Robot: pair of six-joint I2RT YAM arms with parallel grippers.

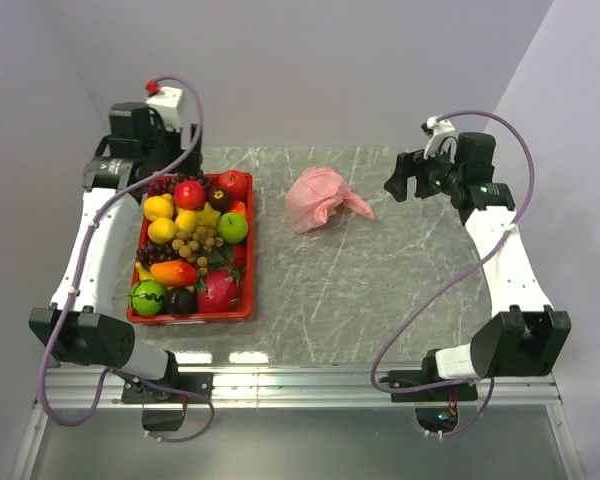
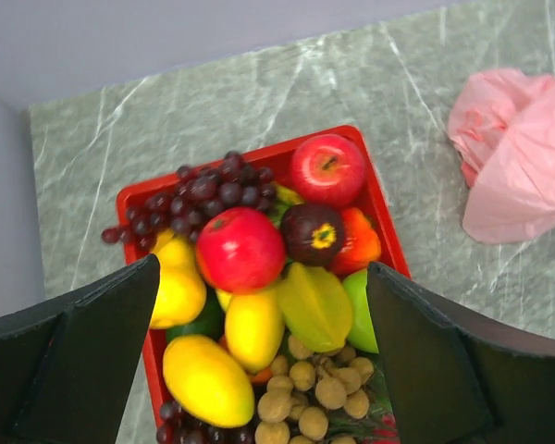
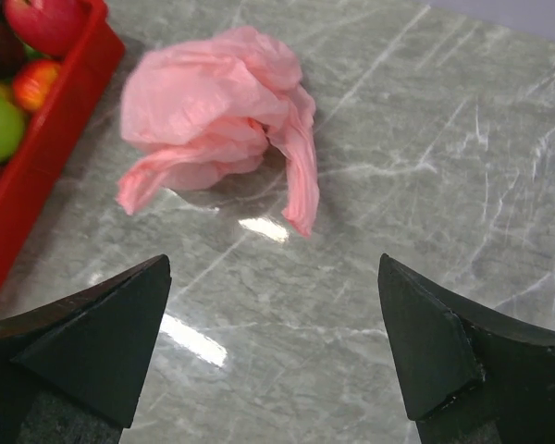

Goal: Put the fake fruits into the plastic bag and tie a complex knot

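Observation:
The fake fruits fill a red tray at the left: red apples, a green apple, lemons, grapes, tan berries, a mango and a pink dragon fruit. The pink plastic bag lies crumpled on the table right of the tray, a loose tail of film pointing right. My left gripper is open and empty above the tray's far end, over a red apple and a lemon. My right gripper is open and empty, in the air right of the bag.
The table is grey marbled stone with walls close at the back and both sides. The tray's far right corner shows in the right wrist view. The bag also shows at the right edge of the left wrist view.

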